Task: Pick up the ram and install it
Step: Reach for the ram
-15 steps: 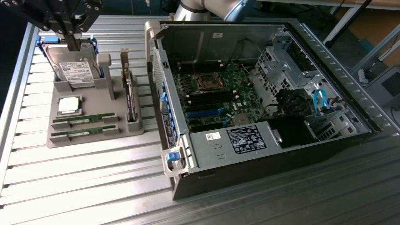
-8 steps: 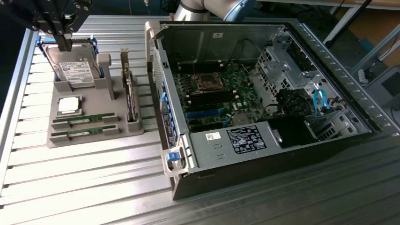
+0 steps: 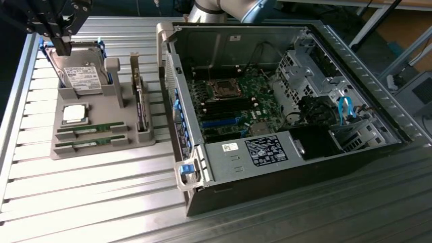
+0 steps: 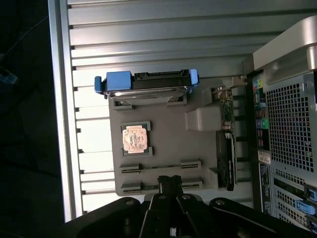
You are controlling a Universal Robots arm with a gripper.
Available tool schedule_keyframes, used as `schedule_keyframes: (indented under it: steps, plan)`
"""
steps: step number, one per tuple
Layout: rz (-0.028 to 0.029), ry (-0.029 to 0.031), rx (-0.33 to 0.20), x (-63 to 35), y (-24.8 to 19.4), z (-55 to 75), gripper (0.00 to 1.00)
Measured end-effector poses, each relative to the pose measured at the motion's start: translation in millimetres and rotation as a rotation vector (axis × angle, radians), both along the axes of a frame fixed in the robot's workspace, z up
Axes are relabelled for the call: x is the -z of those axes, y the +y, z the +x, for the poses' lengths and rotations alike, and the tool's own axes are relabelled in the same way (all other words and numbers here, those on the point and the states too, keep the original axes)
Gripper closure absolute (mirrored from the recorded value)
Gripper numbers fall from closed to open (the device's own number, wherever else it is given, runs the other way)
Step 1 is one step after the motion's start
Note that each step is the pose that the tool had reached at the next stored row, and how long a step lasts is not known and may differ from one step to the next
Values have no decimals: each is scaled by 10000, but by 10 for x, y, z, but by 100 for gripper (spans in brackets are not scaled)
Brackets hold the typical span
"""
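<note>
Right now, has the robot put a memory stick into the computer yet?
Not yet. Done: nothing; both memory sticks lie in their gray tray. In hand: nothing; the gripper is shut and empty, hanging above the tray. Left: the whole job, lifting a stick and fitting it into the open computer.

Ribbed aluminium table under bright glare

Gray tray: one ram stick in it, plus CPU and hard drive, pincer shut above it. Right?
No. The exterior view shows two, not one: a ram stick and a second ram stick in the slot beside it. The rest holds: the gray tray also carries the CPU and hard drive, with the pincer shut above it.
</note>
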State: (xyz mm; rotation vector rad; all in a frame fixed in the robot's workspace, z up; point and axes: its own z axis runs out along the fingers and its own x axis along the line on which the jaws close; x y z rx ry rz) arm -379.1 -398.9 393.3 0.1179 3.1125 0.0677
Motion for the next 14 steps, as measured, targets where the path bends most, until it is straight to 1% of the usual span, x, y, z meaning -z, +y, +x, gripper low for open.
schedule_keyframes:
  steps: [3, 5, 8, 9, 10, 11, 14]
  plan:
    - [0, 0, 0, 0, 0, -1, 90]
    - [1, 0, 1, 1, -11, -1, 90]
    - [0, 0, 0, 0, -41, 0, 90]
    - [0, 0, 0, 0, -57, 0, 90]
    - [0, 0, 0, 0, -84, 0, 90]
    - [0, 0, 0, 0, -97, 0, 90]
    - [0, 0, 0, 0, -98, 0, 90]
